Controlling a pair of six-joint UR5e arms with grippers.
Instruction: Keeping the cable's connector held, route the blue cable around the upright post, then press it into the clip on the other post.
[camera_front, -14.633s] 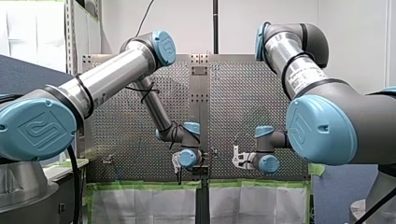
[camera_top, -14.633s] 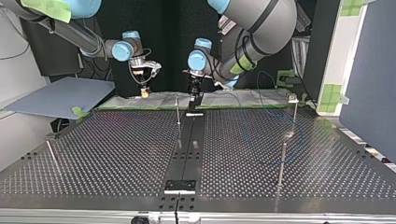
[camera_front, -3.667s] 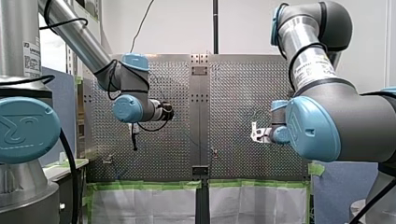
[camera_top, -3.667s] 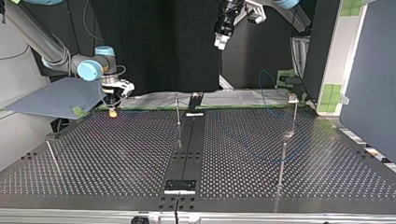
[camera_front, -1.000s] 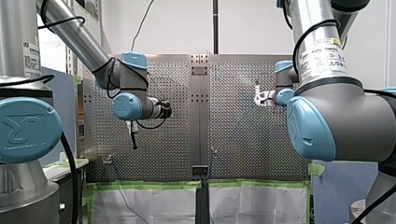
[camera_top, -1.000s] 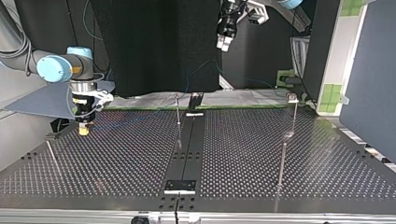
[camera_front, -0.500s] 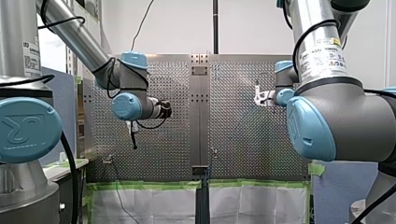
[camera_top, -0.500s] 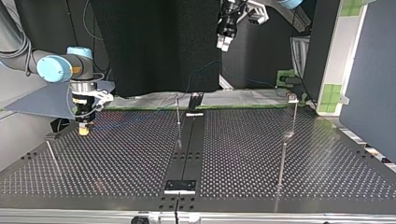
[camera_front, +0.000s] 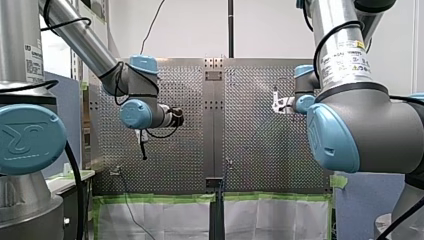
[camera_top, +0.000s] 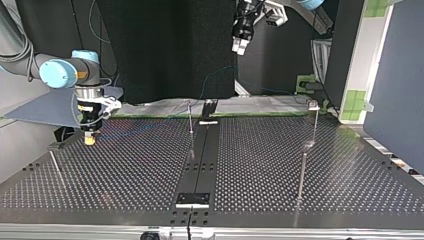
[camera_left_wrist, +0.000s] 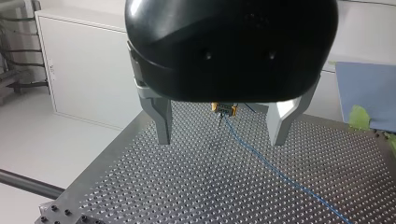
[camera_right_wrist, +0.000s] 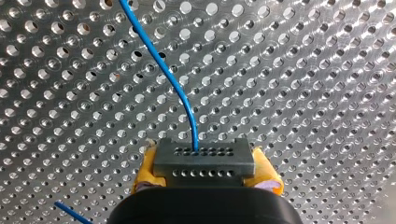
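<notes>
Right wrist view gives you the clearest read. The right gripper has its jaws clenched on the grey connector, with a yellow pad pressed to each side. The blue cable leaves the connector's face and curves away ahead of the gripper over the perforated bench. A second short stretch of blue shows beside the gripper's body, and you cannot tell where it leads.

Left wrist view shows you the left gripper with its jaws released. Its two metal fingers stand wide apart with nothing between them. Far ahead, framed between those fingers, you can see the yellow-padded gripper with the connector. From there the cable runs across the bench toward the left gripper and past it.

In the top view, your right gripper hangs low over the bench at the view's left, its yellow tip close above the holes and near an edge post. You cannot tell whether the tip touches the bench. The left gripper sits high at the view's top, right of the middle and well above the bench. A thin mid post stands at the far middle. The clip tops the clip post at the far right, well apart from the right gripper. The cable is too faint in this view for you to follow.
</notes>
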